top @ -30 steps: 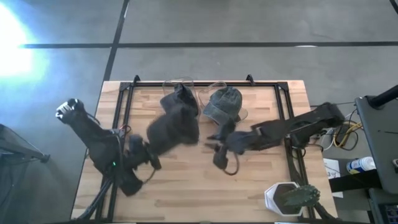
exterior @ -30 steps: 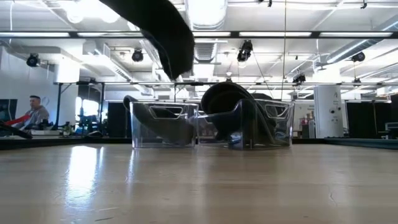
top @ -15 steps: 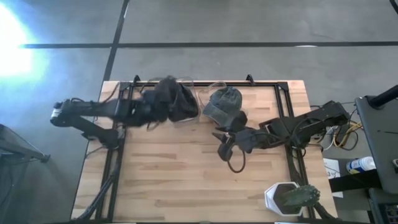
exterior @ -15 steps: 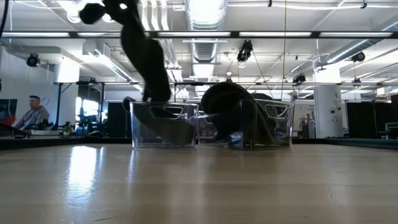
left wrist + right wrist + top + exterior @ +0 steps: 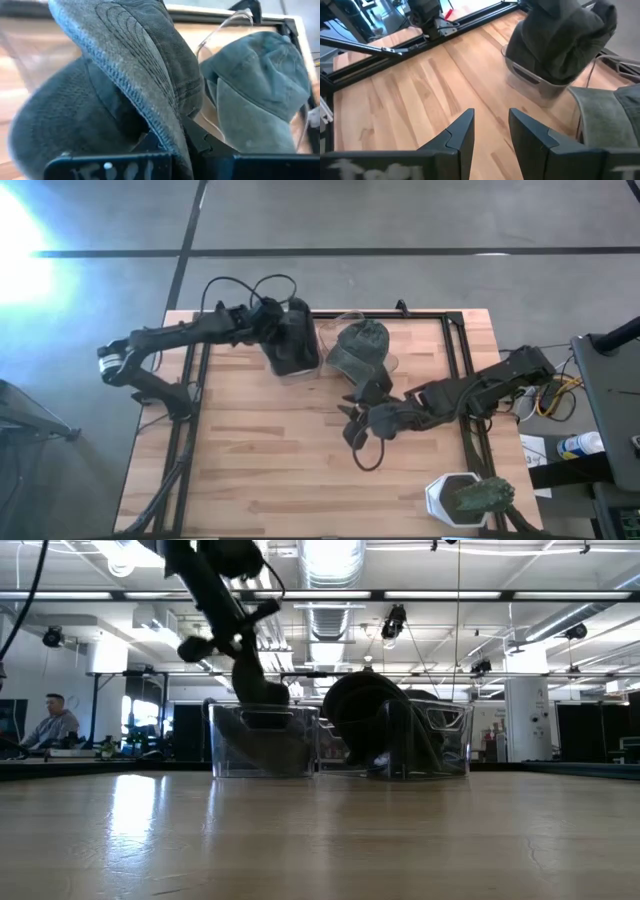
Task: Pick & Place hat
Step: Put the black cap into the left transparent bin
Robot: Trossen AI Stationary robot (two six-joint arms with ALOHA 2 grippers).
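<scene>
A dark grey hat (image 5: 292, 345) sits in the left clear bin (image 5: 310, 370) at the table's far edge, and my left gripper (image 5: 270, 320) is above it, shut on it. In the low view the hat (image 5: 262, 732) fills that bin below the gripper (image 5: 240, 665). A green-grey cap (image 5: 360, 345) rests in the right clear bin (image 5: 440, 740), its crown above the rim. My right gripper (image 5: 350, 425) hovers open over the table's middle, near side of the cap, touching nothing; its own view shows both fingers apart (image 5: 492, 131). My left gripper holds the dark hat by its stitched brim (image 5: 152, 112), pinched between the two fingers (image 5: 197, 142). The fingers come from above and from the table's left, slanting down. The crown (image 5: 60, 120) hangs below the gripper inside the left bin.
Black frame rails (image 5: 455, 350) run along the table's sides and far edge. A potted plant (image 5: 468, 498) stands at the near right corner. A cable loop (image 5: 368, 458) hangs by the right gripper. Bare wood lies across the near half (image 5: 270, 480). A person (image 5: 50, 725) sits in the room beyond.
My left arm has swung the dark hat from the table's middle toward the far edge, carried it over the left bin and lowered it in, still gripped. The right arm has kept roughly where it was.
</scene>
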